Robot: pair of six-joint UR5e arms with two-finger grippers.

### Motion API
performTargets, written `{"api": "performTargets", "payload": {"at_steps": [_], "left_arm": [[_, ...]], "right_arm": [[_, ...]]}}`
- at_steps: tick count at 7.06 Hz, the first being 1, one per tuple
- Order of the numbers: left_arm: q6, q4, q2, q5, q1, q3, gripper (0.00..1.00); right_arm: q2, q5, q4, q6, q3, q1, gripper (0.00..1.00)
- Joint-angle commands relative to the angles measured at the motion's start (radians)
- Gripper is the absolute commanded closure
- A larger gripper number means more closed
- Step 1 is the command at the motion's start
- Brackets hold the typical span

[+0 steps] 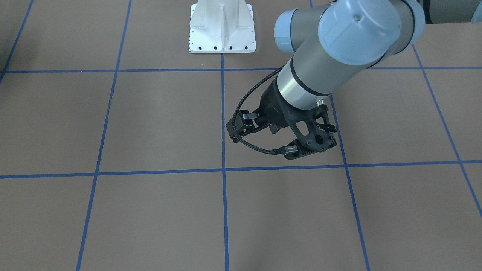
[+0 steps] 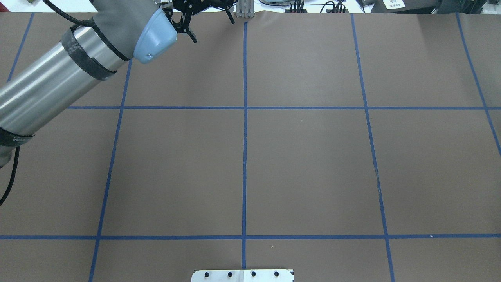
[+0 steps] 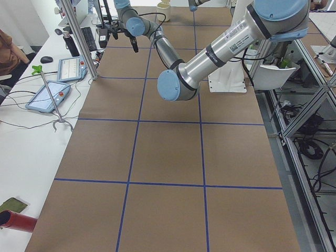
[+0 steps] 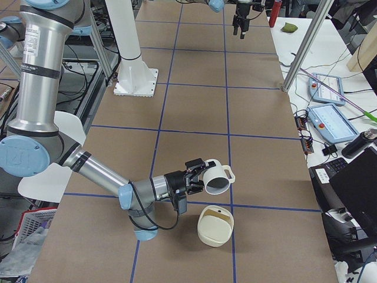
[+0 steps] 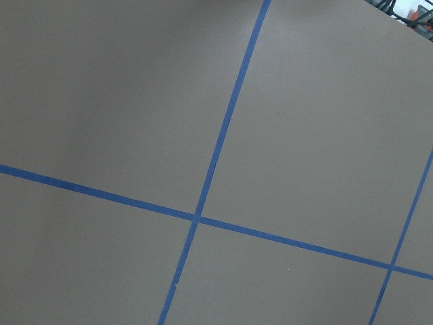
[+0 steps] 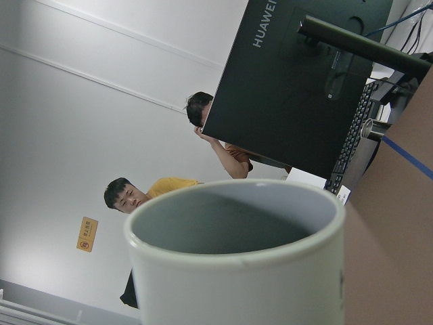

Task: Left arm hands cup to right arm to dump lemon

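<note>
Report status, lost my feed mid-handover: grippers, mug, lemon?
Left gripper empty, looks open. Off-white handled mug on its side at right gripper, grip unconfirmed. Lemon not seen. Cream rounded container lies close by.

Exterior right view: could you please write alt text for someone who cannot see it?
The near right arm reaches low over the brown table, the off-white cup at its gripper tipped on its side near a cream container. The far left gripper hangs empty.

Cup (image 4: 217,180) tipped sideways at lower centre of the exterior right view, right gripper (image 4: 199,175) at its left, rounded container (image 4: 215,224) on the table (image 4: 194,112) just below it, left gripper (image 4: 241,25) well apart at top centre
</note>
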Motion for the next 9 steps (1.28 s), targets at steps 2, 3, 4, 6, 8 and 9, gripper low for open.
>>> {"api": "performTargets", "payload": {"at_steps": [2, 3, 4, 6, 8, 9], "left_arm": [[0.003, -0.001, -0.002, 0.013, 0.002, 0.000, 0.00], [0.005, -0.001, -0.003, 0.024, 0.004, 0.000, 0.00], [0.008, -0.001, -0.003, 0.026, 0.004, 0.000, 0.00], [0.012, -0.001, -0.009, 0.047, 0.005, -0.001, 0.00], [0.012, -0.001, -0.014, 0.070, 0.007, -0.001, 0.00], [0.017, -0.001, -0.014, 0.076, 0.008, -0.001, 0.00]], "right_arm": [[0.005, -0.001, 0.008, 0.129, -0.008, 0.000, 1.00], [0.005, 0.000, 0.010, 0.181, -0.008, 0.011, 1.00], [0.005, 0.000, 0.011, 0.237, -0.008, 0.017, 1.00], [0.005, -0.001, 0.074, 0.339, -0.028, 0.020, 1.00], [0.008, -0.006, 0.131, 0.426, -0.058, 0.026, 1.00], [0.048, -0.009, 0.131, 0.451, -0.087, 0.052, 1.00]]}}
